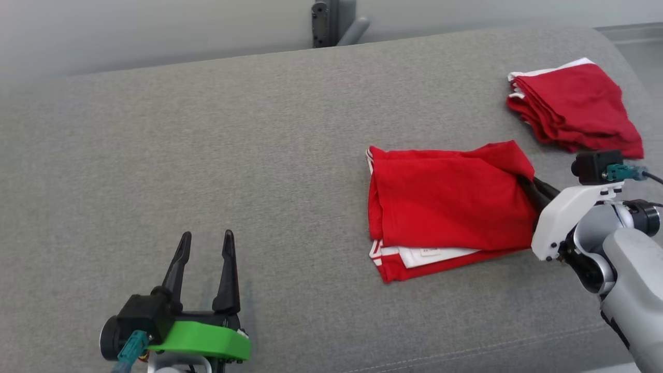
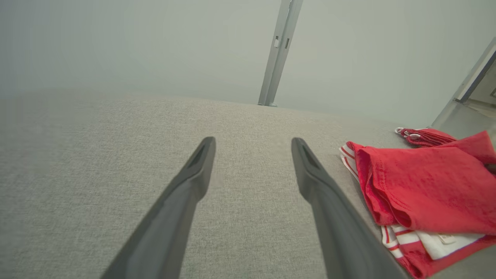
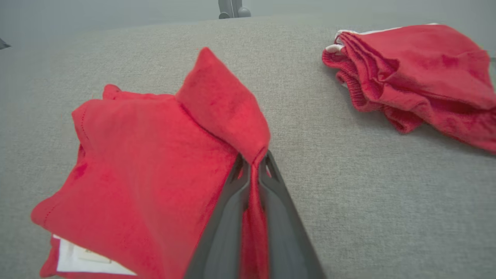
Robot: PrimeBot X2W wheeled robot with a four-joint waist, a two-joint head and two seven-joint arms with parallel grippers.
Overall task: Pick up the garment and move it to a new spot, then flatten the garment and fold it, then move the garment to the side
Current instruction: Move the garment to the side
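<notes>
A folded red garment [image 1: 445, 202] with white trim lies on the grey cushion, right of centre. My right gripper [image 1: 524, 182] is shut on its right edge; in the right wrist view the red cloth [image 3: 155, 170] is pinched between the two dark fingers [image 3: 228, 217] and its corner stands up in a peak. My left gripper [image 1: 206, 239] is open at the lower left, well apart from the garment, with nothing between its fingers. From the left wrist, the garment [image 2: 426, 186] lies to the right of the spread fingers [image 2: 201, 162].
A second folded red garment [image 1: 575, 106] lies at the far right near the cushion's back edge, also seen from the right wrist [image 3: 418, 73]. A grey metal post [image 1: 331, 20] stands behind the cushion [image 1: 207, 155]. The cushion's front seam runs along the bottom.
</notes>
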